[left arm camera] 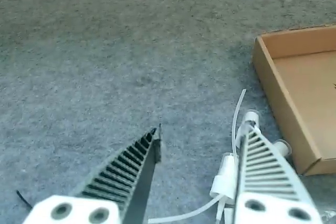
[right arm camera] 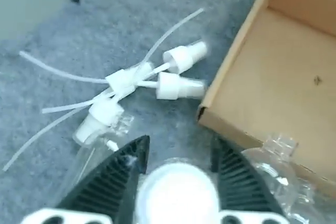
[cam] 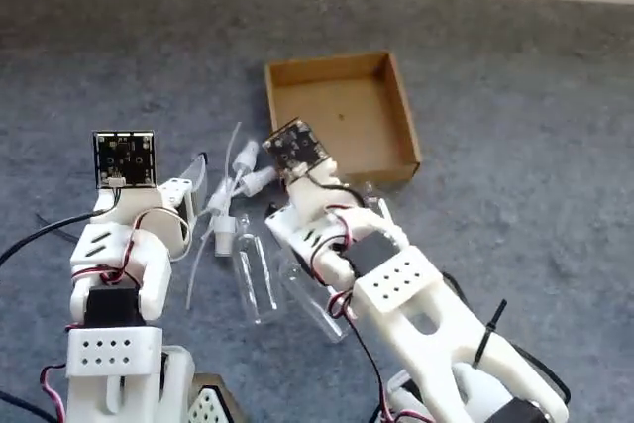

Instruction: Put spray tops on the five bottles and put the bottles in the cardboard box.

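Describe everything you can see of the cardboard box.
The cardboard box is a shallow, open-topped brown tray with low upright walls, lying flat on the grey carpet. Its floor is bare but for a small dark speck. White spray tops lie just off one corner on the arms' side, and a clear bottle lies by the same wall.

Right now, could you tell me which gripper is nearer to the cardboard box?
Right. The right gripper sits just off the near corner of the cardboard box, among the bottles; the left gripper is farther off, with the spray tops between it and the box.
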{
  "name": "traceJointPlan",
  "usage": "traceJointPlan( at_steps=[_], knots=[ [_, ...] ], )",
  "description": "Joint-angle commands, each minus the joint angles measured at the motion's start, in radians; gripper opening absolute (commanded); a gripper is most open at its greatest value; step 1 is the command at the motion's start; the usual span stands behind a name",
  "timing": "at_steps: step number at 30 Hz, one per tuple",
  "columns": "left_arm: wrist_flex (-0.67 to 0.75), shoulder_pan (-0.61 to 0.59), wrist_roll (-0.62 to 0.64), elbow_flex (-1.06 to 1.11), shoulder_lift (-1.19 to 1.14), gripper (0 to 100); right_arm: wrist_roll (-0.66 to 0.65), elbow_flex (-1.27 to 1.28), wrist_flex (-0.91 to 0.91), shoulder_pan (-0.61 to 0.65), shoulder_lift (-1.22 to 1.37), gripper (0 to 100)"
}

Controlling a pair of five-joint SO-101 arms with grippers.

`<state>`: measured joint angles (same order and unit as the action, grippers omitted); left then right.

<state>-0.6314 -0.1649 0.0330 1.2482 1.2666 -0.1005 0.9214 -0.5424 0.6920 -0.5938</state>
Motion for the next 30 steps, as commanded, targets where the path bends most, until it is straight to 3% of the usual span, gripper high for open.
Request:
traceJointPlan(
  at_steps=[1,10,21,30],
  knots=[
    [0.031,-0.01,0.006,-0.008,-0.001,22,0.002,-0.001,0.018,0.028,-0.01,17.2],
    [0.031,-0.01,0.005,-0.008,-0.001,22,0.003,0.036,0.134,0.024,-0.01,25.3],
    [0.031,-0.01,0.005,-0.008,-0.001,22,0.008,0.2,0.308,0.024,-0.013,25.3],
    [0.031,-0.01,0.005,-0.008,-0.002,22,0.002,0.265,0.476,0.024,-0.008,5.9]
  ],
)
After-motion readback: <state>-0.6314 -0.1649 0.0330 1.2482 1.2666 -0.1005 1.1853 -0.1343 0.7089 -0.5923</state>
